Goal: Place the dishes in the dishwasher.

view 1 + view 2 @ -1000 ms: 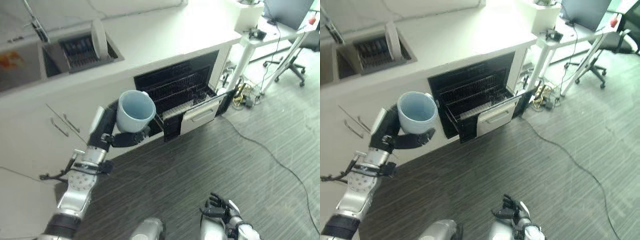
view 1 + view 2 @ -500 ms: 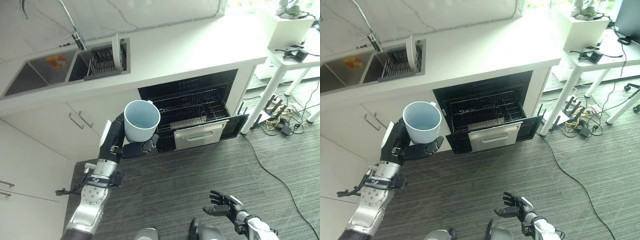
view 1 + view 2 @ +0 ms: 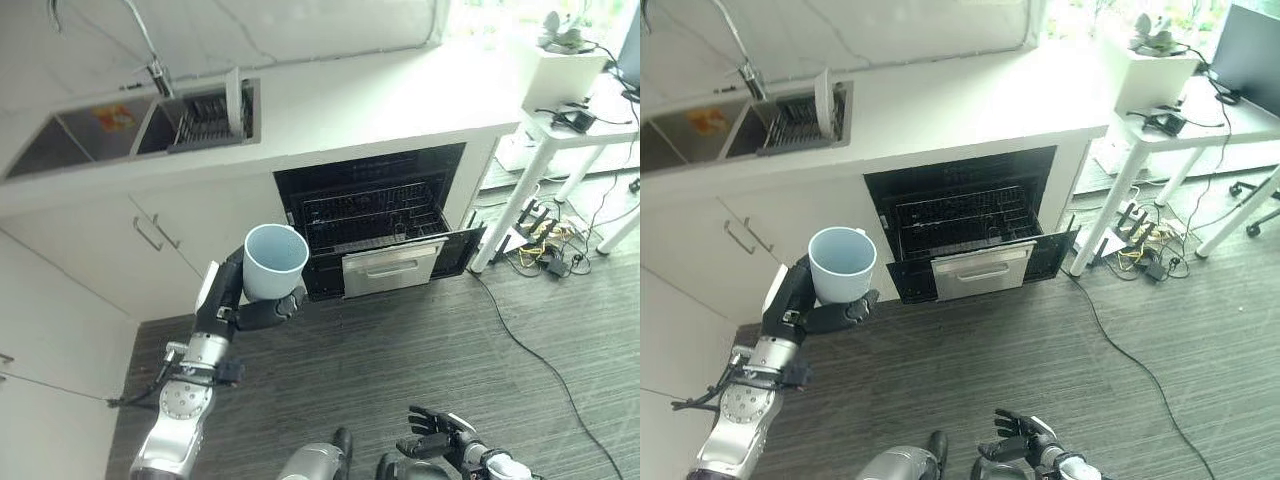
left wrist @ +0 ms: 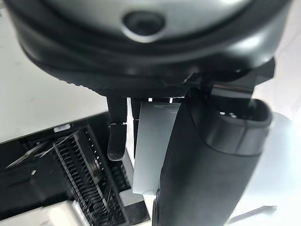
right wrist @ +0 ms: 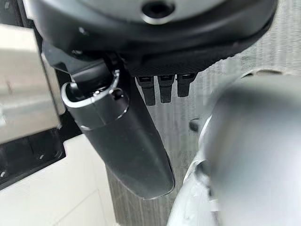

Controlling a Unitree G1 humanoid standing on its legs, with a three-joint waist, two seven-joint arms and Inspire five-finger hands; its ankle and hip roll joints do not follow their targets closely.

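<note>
Gripping pale blue mug (image 3: 275, 262) upright, left hand (image 3: 800, 306) curled around it, dishwasher (image 3: 965, 232) at two o'clock; right hand (image 3: 435, 446) relaxed, fingers spread, at five.

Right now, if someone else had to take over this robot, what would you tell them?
Left hand: shut on a pale blue cup, held upright in front of the cabinets, left of the dishwasher.
Right hand: open and idle, low by the robot's legs.
Dishwasher door is open, its rack pulled partly out. A white plate stands in the drying rack by the sink.
Done: cup picked up.
Left: put the cup in the rack, then probably fetch the plate.
</note>
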